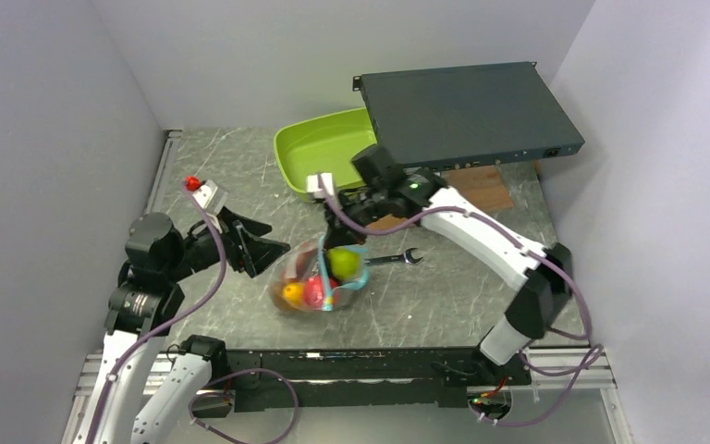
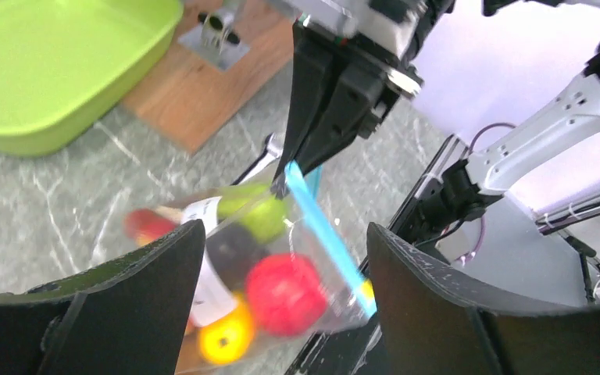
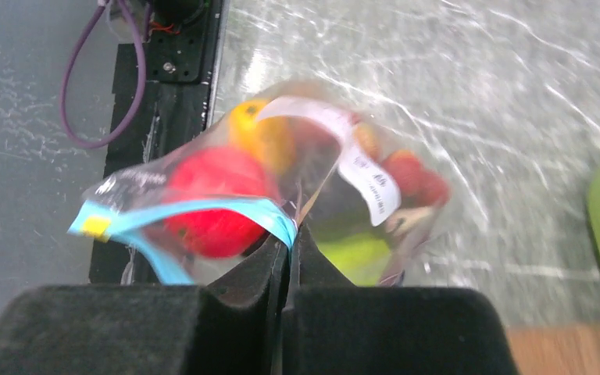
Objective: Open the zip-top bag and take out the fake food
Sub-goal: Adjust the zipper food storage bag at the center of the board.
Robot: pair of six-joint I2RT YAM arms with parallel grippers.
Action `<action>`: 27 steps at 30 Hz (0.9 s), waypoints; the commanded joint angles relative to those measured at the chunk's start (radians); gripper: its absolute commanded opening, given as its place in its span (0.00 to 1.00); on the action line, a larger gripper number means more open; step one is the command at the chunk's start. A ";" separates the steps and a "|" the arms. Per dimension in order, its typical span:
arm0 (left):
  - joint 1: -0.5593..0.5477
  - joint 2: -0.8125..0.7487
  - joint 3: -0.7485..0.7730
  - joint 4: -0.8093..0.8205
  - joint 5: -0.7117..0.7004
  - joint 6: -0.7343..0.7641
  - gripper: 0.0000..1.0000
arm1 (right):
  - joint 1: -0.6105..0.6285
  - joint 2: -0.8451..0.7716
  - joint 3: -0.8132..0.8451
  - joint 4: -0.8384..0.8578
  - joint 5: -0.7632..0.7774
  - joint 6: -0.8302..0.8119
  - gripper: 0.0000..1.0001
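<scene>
The clear zip-top bag [image 1: 319,277] hangs near the table's middle, its blue zip strip [image 2: 324,230] running up to my right gripper [image 3: 289,234], which is shut on that strip. In the right wrist view the strip splits into two strands on the left, so the mouth gapes there. The fake food is inside the bag: a red apple [image 3: 219,195], a green pear [image 1: 345,263], a yellow-orange mango [image 2: 223,340] and a dark piece [image 2: 230,250]. My left gripper [image 2: 285,230] stands open just left of the bag, its fingers [image 1: 263,242] apart from the plastic.
A lime-green tray [image 1: 319,143] sits at the back, with a dark flat box [image 1: 462,111] raised beside it over a wooden board [image 1: 481,190]. A wrench [image 1: 393,259] lies right of the bag. Grey walls close in on the left, the back and the right.
</scene>
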 commanded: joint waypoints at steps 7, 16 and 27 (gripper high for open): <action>-0.002 -0.010 -0.051 0.239 0.128 -0.171 0.82 | -0.213 -0.337 -0.126 -0.041 0.116 0.244 0.00; -0.005 0.003 -0.121 0.282 0.150 -0.179 0.82 | -0.434 -0.532 -0.262 -0.053 0.334 0.411 0.00; -0.119 0.067 -0.192 0.428 0.101 -0.229 0.78 | -0.616 -0.620 -0.352 0.003 0.401 0.611 0.00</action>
